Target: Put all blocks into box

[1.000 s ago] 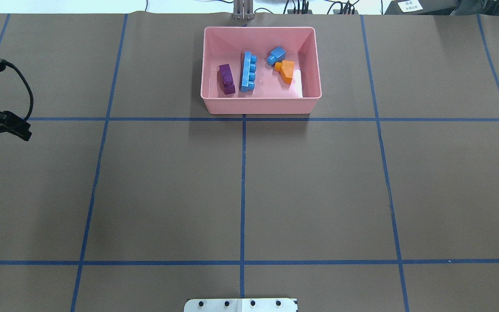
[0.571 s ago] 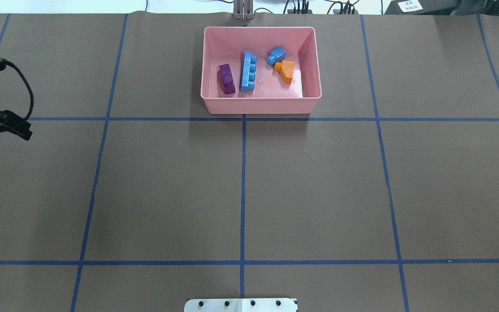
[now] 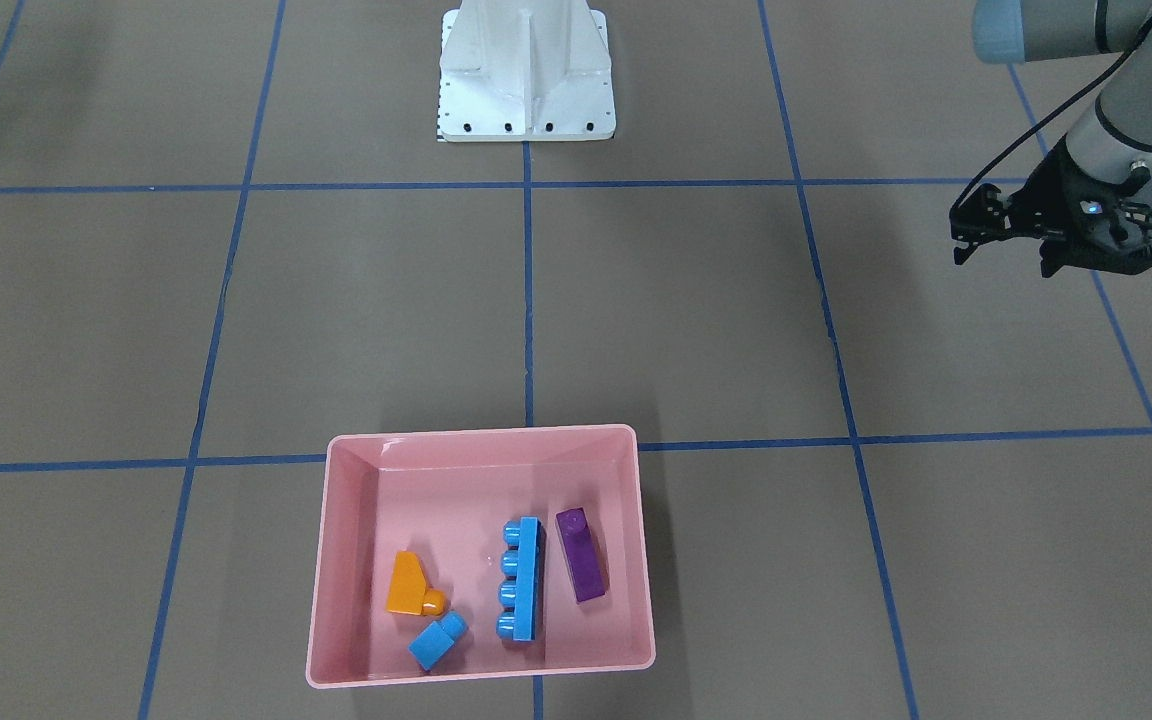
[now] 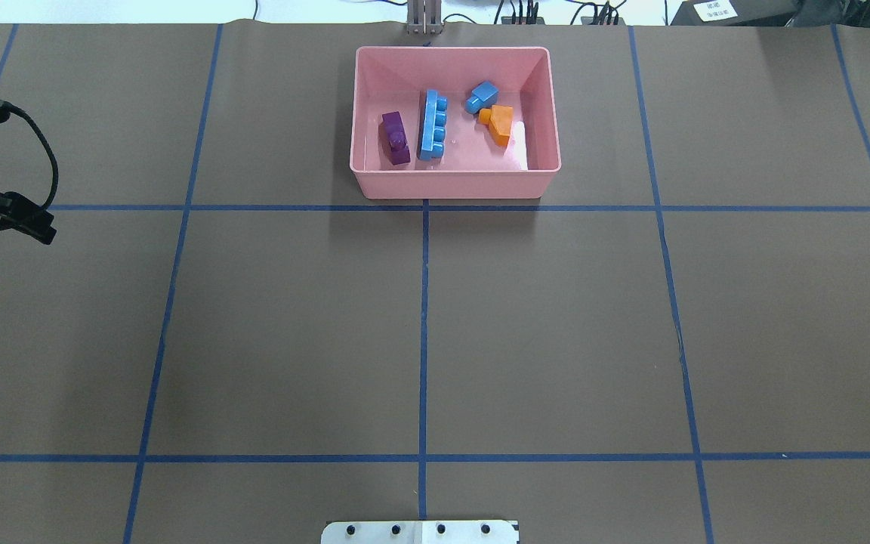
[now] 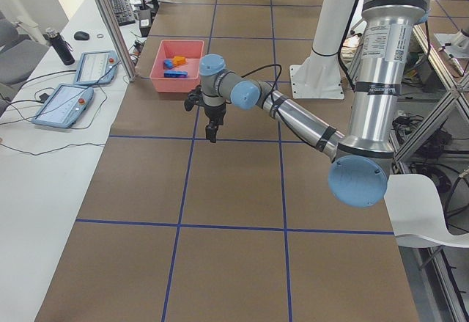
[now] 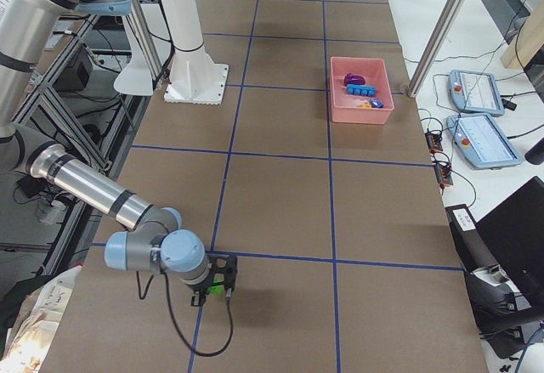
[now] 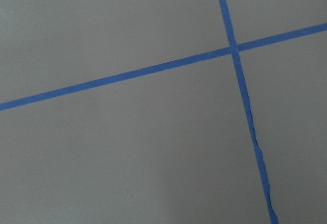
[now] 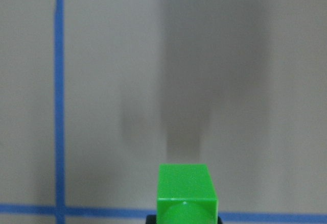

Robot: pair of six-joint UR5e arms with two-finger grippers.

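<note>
The pink box stands at the table's far middle; it also shows in the front view. In it lie the purple brick, the long light-blue brick, the small blue brick and the orange brick. My right gripper is shut on the green brick and holds it just above the table near the table's right end. My left gripper hangs over the table's left part, far from the box; it is open.
The white robot base stands at the table's near middle. Blue tape lines divide the brown table cover. Tablets and cables lie beyond the table's far edge behind the box.
</note>
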